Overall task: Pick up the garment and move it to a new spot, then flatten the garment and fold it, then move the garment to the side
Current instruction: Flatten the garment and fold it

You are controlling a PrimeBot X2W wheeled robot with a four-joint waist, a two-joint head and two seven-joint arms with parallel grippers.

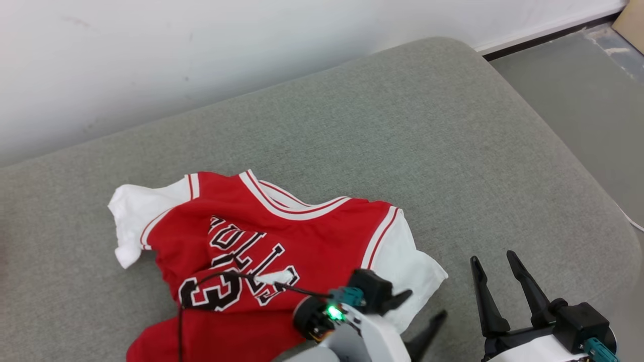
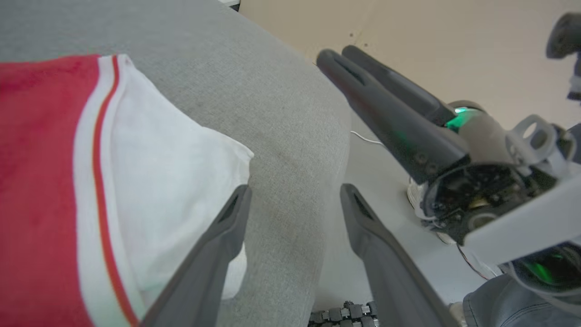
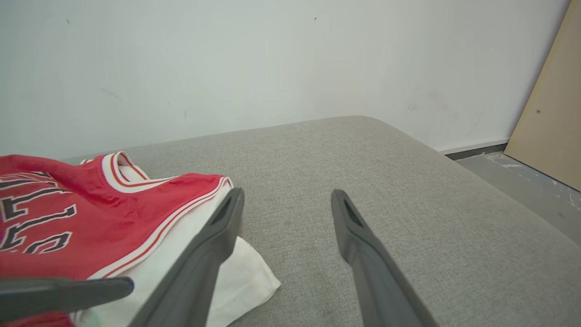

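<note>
Garment (image 1: 282, 236) lies rumpled on the grey cushion (image 1: 402, 125), a red top with white sleeves (black letters run across its front). The left gripper (image 1: 420, 307) is wide open and holds nothing. One of its fingers (image 2: 218, 254) is over the edge of a white sleeve, and the other is over bare cushion. The right gripper (image 1: 492, 259) is wide open too, with nothing in it. The garment is just to the left of the right gripper, and grey cushion lies between that gripper's two fingers. The two grippers are near each other.
</note>
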